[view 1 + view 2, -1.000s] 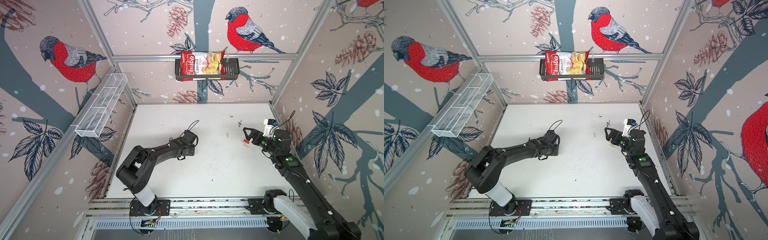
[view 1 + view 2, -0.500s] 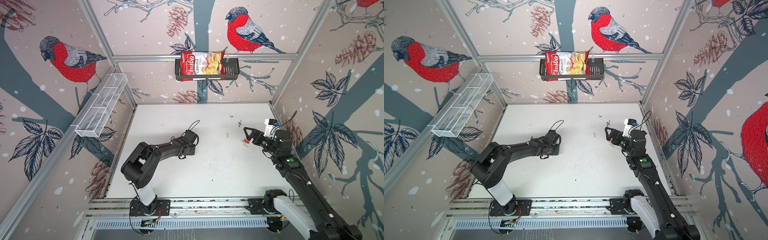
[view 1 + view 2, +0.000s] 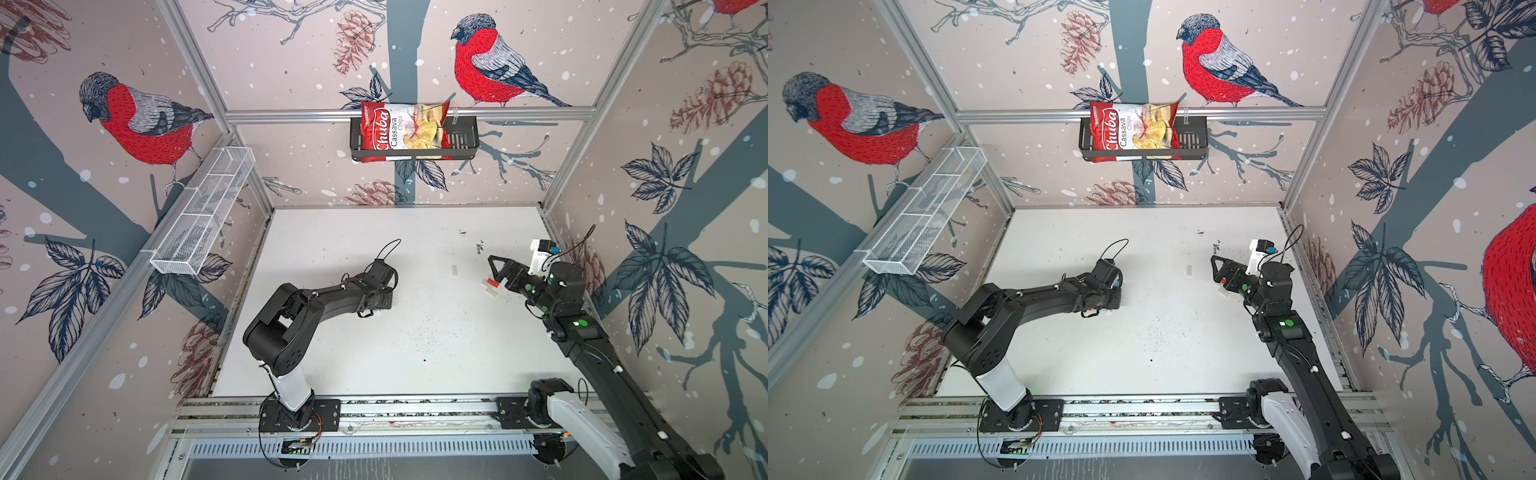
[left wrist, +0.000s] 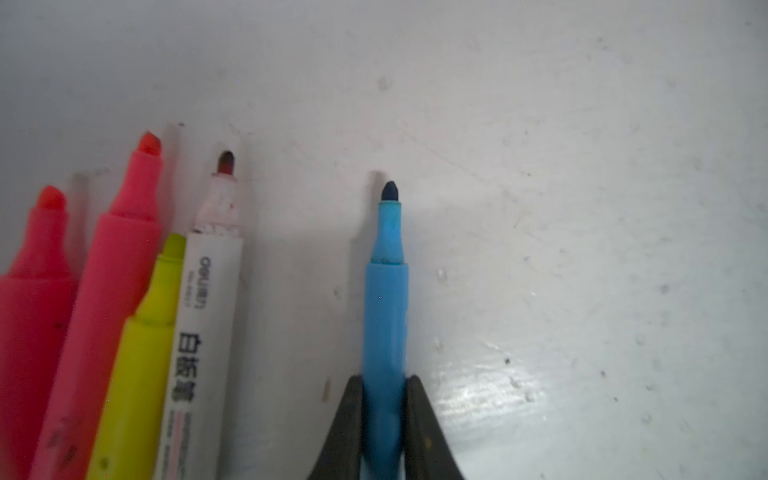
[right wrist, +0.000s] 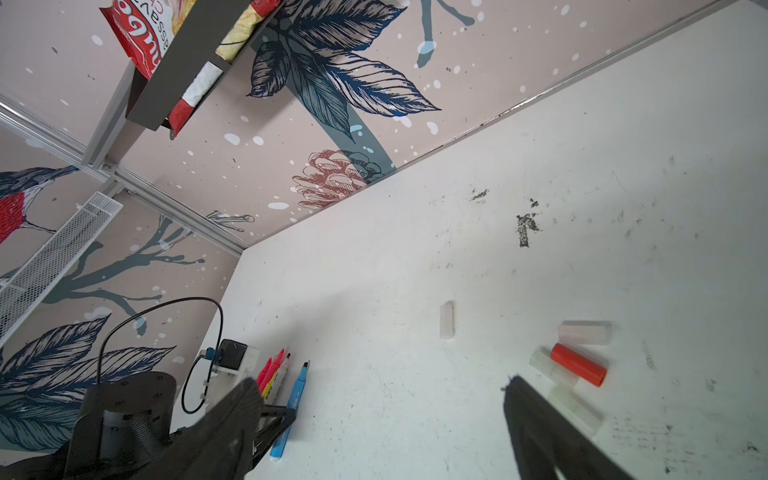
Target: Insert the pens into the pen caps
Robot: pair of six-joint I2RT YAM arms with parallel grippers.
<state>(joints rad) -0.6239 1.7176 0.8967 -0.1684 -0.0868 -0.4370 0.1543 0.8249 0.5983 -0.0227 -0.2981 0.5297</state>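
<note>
Pick-up judged in hand: left gripper [image 4: 384,386] clenched the blue pen [image 4: 384,299], right gripper [image 3: 495,271] stood released by the pen caps [image 5: 578,364] at right; next move needed a lift and nib-to-cap alignment

Both top views look steeply down from high in front over the whole table [image 3: 436,353]. The left wrist view sits close above it, facing along the blue pen [image 4: 384,316]. The right wrist view looks low across the table, sharing that pen.
</note>
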